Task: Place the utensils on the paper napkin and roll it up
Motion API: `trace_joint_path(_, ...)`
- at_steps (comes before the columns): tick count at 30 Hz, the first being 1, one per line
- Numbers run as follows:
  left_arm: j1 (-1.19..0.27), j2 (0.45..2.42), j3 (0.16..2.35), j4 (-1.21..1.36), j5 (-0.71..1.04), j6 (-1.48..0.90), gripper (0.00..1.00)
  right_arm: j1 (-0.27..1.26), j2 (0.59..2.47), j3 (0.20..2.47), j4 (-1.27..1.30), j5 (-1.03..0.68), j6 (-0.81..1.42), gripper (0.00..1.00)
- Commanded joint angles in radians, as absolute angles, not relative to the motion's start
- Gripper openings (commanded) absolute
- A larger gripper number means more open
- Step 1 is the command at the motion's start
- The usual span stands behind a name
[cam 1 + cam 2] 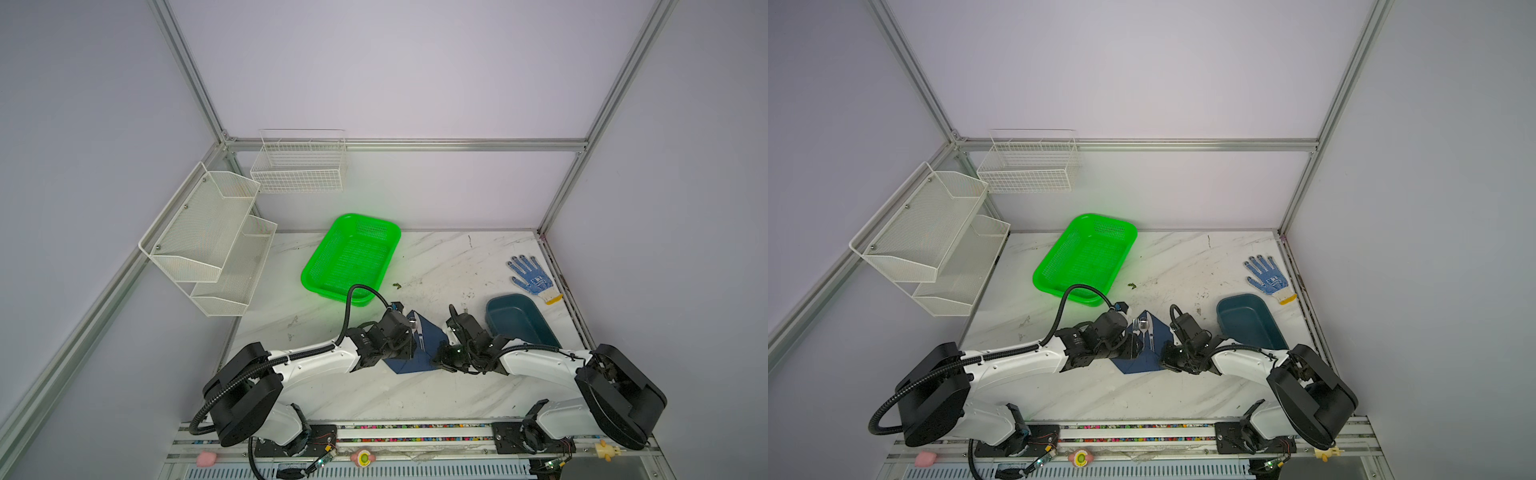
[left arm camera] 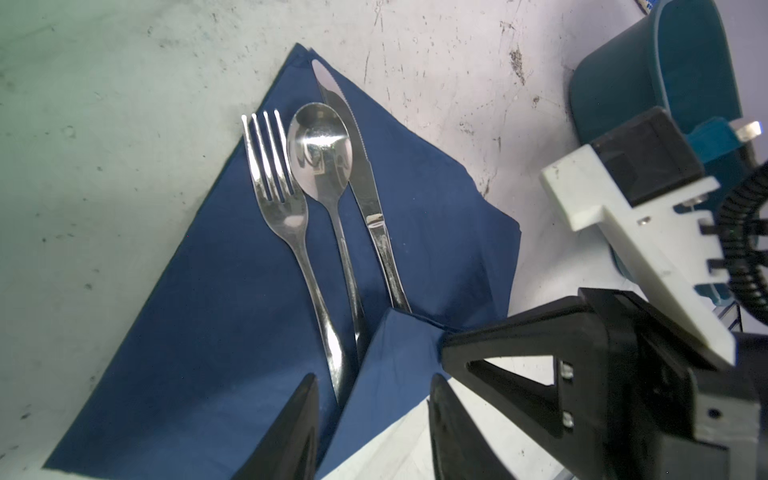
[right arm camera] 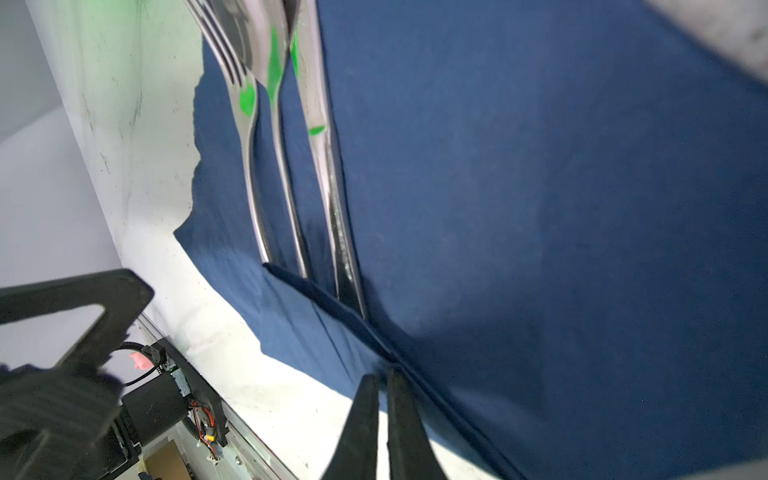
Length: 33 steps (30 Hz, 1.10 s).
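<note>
The navy paper napkin (image 2: 232, 299) (image 1: 432, 332) (image 1: 1160, 334) lies as a diamond on the marble table between both arms. The utensils lie side by side on it: fork (image 2: 282, 199), spoon (image 2: 320, 145) and knife (image 2: 368, 187), small in a top view as the utensils (image 1: 1144, 328). The napkin's near corner is folded up over their handle ends (image 3: 291, 232). My right gripper (image 3: 382, 376) (image 1: 1165, 357) is shut on that folded edge. My left gripper (image 2: 374, 382) (image 1: 1136, 347) stands open, astride the fork handle and the folded flap, pinching nothing.
A green basket (image 1: 353, 257) stands behind the napkin. A dark teal tray (image 1: 519, 320) sits right of the right wrist, and a blue-dotted glove (image 1: 532, 276) lies beyond it. White mesh shelves (image 1: 208, 241) and a wire basket (image 1: 299, 166) hang on the left and back walls.
</note>
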<state>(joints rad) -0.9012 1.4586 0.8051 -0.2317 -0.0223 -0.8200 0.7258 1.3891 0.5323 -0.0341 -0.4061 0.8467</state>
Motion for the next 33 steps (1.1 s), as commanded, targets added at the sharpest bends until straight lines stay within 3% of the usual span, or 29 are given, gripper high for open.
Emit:
trace_joint_path(1,-0.884,1.489,0.785,-0.193,0.014,-0.833,0.44,0.732,1.39,0.525,-0.031,-0.387,0.852,0.11)
trace_joint_path(33,-0.881,1.627,0.827,-0.1,0.113,-0.806,0.31,0.731,1.406,0.522,-0.053,-0.377,0.843,0.12)
